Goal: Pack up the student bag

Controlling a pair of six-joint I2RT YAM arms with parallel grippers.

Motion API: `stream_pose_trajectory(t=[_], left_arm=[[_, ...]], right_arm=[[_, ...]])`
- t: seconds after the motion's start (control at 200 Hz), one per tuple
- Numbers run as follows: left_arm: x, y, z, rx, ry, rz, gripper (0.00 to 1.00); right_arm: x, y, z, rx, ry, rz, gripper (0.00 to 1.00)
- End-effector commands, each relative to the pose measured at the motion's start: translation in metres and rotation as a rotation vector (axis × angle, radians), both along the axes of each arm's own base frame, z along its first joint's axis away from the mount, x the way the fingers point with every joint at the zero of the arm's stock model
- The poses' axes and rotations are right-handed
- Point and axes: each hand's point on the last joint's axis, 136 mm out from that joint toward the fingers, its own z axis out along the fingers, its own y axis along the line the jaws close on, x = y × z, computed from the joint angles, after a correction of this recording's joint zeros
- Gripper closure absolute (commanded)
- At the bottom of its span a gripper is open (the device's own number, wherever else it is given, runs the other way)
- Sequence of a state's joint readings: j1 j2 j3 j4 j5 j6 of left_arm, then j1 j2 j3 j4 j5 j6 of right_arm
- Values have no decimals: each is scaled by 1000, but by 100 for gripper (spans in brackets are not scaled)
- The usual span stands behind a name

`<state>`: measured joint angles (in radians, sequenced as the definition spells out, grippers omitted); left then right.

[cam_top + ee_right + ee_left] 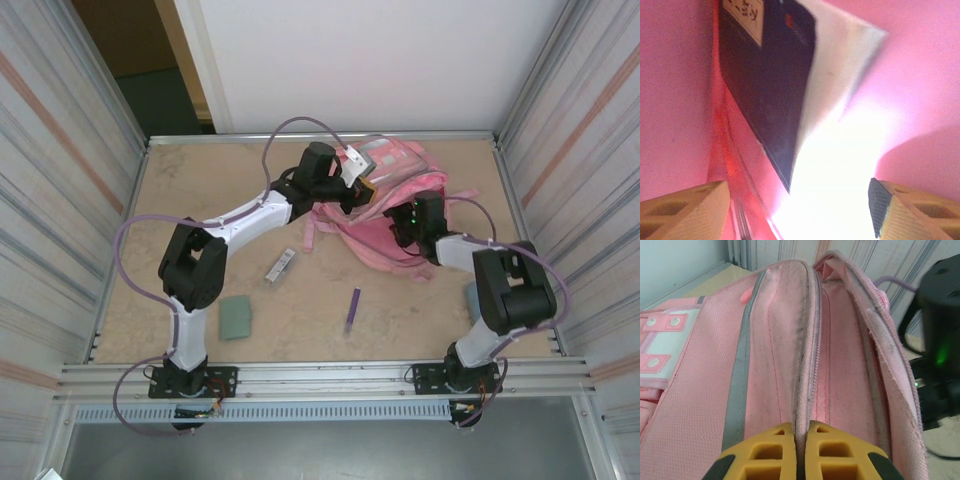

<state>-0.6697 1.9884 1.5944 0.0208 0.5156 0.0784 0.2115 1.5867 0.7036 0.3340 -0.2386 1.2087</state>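
The beige table (pixel 200 200) carries the student bag (pixel 378 236) at its far side, right of the middle, and both arms reach to it. The left gripper (pixel 801 442) is closed tightly on a fold of pink fabric at the rim of the bag's opening, just beside the zipper. The right arm (pixel 500 285) bends in from the right, and its wrist goes into the opening. In the right wrist view the right gripper (pixel 795 215) is inside the bag, with pink walls around it. Its fingers (pixel 685 210) stand wide apart and nothing is between them. Just beyond them a dark book (pixel 765 90) with a pale label and white pages leans against the inner wall. On the table nearer the front lie a green block (pixel 236 316), a purple pen (pixel 353 308) and a small silver object (pixel 281 265), all apart from each other.
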Motion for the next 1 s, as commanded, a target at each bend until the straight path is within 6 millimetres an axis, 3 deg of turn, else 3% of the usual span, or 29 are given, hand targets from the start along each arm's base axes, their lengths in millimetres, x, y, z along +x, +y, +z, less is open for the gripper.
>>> stream_pose_trajectory(t=[0.0,0.236,0.421,0.581,0.742,0.802,0.817,0.862,0.992], left_arm=[[-4,1,41,-74,-93,-19,100],[3,2,0,-13,-30,17,100],[-4,3,-37,51,-4,5,100],[-18,-4,-74,151,2,-48,100],[-34,-13,-107,257,-20,-88,100],[-42,-18,-111,280,-38,-113,100],[-44,-18,-124,303,-24,-117,100],[-49,-21,-134,331,-27,-134,98],[-61,-24,-150,383,-16,-162,91]], right_arm=[[-37,-16,-8,-72,69,61,24],[-88,-60,16,-264,56,30,23],[-126,-95,39,-354,46,-32,24],[-148,-114,69,-437,9,-67,25],[-159,-120,103,-491,-40,-64,26],[-160,-119,114,-506,-59,-54,26],[-160,-119,116,-508,-63,-51,27],[-159,-117,124,-511,-81,-36,27],[-152,-106,134,-514,-102,50,27]])
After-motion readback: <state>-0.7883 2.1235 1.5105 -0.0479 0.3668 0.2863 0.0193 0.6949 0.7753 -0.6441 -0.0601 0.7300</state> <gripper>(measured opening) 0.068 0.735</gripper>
